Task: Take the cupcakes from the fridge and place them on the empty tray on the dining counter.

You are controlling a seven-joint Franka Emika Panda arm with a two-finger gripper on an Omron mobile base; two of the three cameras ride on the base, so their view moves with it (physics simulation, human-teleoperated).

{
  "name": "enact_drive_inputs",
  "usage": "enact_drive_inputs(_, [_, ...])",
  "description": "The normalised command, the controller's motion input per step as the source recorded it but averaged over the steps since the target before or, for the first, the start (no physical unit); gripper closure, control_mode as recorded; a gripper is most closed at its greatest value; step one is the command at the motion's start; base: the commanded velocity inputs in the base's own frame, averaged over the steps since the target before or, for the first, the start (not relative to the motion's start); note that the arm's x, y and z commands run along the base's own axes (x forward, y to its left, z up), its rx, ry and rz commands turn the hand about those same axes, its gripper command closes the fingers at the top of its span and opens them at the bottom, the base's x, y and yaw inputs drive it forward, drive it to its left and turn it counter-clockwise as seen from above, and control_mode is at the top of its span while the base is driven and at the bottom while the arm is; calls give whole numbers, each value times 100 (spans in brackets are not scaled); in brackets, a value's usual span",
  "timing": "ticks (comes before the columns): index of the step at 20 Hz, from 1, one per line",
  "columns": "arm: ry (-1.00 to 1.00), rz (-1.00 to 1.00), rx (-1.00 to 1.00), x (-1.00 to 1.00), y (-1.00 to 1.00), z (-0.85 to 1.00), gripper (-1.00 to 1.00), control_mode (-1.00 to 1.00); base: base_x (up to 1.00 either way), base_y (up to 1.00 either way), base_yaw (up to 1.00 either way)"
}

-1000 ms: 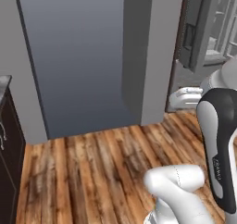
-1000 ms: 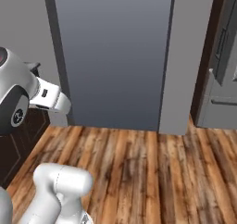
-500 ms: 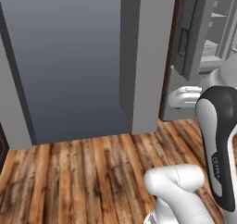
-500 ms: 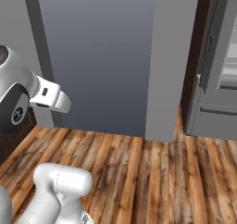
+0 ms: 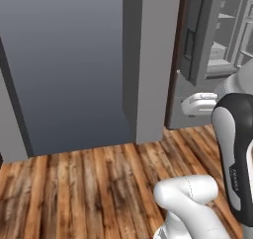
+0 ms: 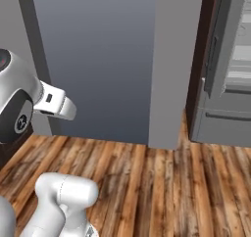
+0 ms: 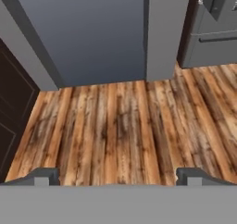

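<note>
**A:** At the right edge of both base views stands the tall grey refrigerator [image 5: 207,60]. How does it stand?

**B:** One door with a long dark vertical handle [image 6: 212,59] hangs ajar. In the left base view pale grey shelves [image 5: 222,50] show past the door's edge. In the right base view a bottom drawer front [image 6: 225,128] sits below the door. I cannot make out any cupcakes on those shelves; they are too small and too far off to tell.

**A:** What lies between the robot and the fridge?

**B:** A floor of brown wooden planks [image 6: 162,182], bare where it shows. A plain grey pillar [image 6: 174,64] rises just left of the fridge, and a large flat blue-grey panel [image 5: 64,65] stands left of that.

**A:** And the tool?

**B:** In the hand view the tool [image 7: 118,176] points down at the plank floor, its two small dark fingertips [image 7: 44,176] set far apart at the bottom corners, so the jaws are wide and nothing sits between them. The same view catches the lower corner of the fridge at its upper right and a dark brown cabinet front [image 7: 11,112] at its left edge.

**A:** Where is the arm itself?

**B:** The white arm with dark joints [image 5: 234,154] rises at the lower right of the left base view, and a white link [image 6: 56,101] reaches across the left side of the right base view.
</note>
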Motion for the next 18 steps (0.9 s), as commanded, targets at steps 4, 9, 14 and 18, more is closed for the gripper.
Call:
enact_drive_inputs(4, [0, 0, 0, 0, 0, 0, -100, 100, 100, -31, 16])
enact_drive_inputs(9, [0, 0, 0, 0, 0, 0, -100, 100, 100, 17, 0])
enact_drive_inputs(14, [0, 0, 0, 0, 0, 0, -100, 100, 100, 51, -16])
enact_drive_inputs(18, [0, 0, 0, 0, 0, 0, -100, 100, 96, -100, 0])
